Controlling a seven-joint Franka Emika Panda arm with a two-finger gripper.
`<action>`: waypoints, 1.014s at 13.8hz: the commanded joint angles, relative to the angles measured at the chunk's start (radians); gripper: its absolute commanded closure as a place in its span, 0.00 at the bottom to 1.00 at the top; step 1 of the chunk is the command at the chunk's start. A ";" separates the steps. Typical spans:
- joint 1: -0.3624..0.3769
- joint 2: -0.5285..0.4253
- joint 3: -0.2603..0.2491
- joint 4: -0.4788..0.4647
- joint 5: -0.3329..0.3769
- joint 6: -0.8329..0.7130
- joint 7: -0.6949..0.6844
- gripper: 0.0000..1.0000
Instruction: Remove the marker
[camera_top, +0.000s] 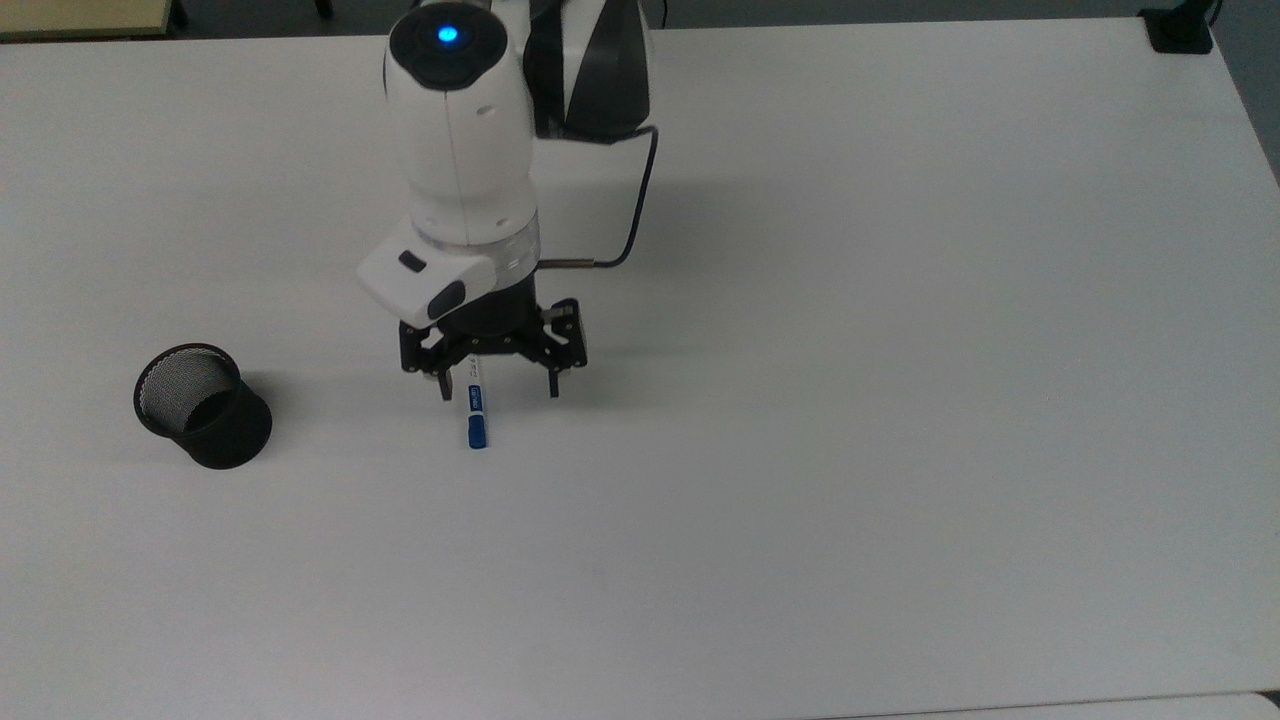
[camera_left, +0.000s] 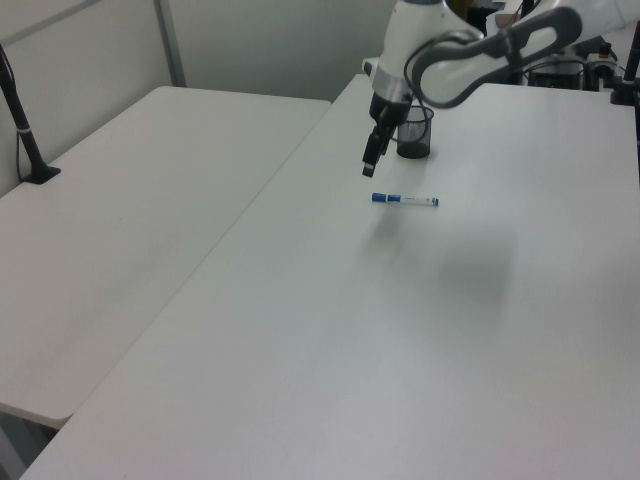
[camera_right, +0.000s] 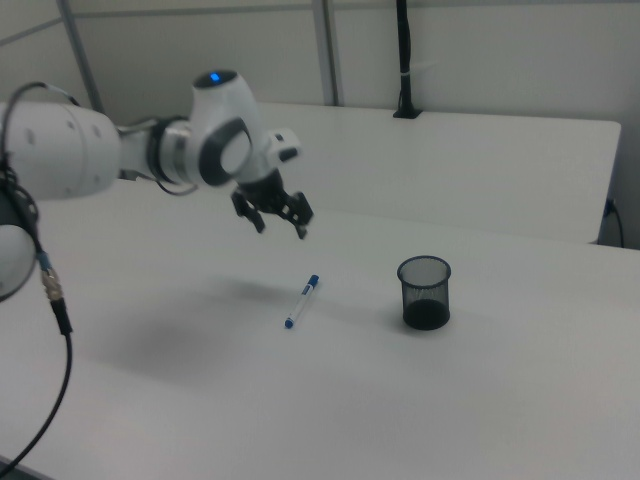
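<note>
The marker (camera_top: 476, 410), white with a blue cap and blue band, lies flat on the white table (camera_top: 850, 400), well away from the black mesh cup (camera_top: 203, 405). My gripper (camera_top: 499, 389) hangs open above the marker's blue cap end, fingers spread wide with nothing between them. In the left view the gripper (camera_left: 369, 165) is clearly raised off the marker (camera_left: 405, 200), with the cup (camera_left: 414, 132) behind it. Seen in the right view, the marker (camera_right: 301, 301) rests left of the cup (camera_right: 424, 292), and the gripper (camera_right: 282, 228) is above and left of the marker.
A black clamp base (camera_top: 1180, 30) sits at the table's far right corner in the top view. A second white table (camera_left: 120, 200) with a black post (camera_left: 20, 120) adjoins in the left view. The arm's cable (camera_top: 640, 200) loops beside the wrist.
</note>
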 joint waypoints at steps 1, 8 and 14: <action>0.065 -0.203 -0.016 -0.039 0.008 -0.297 0.045 0.00; 0.099 -0.465 -0.064 -0.086 0.023 -0.646 0.059 0.00; 0.102 -0.457 -0.075 -0.082 0.068 -0.673 0.056 0.00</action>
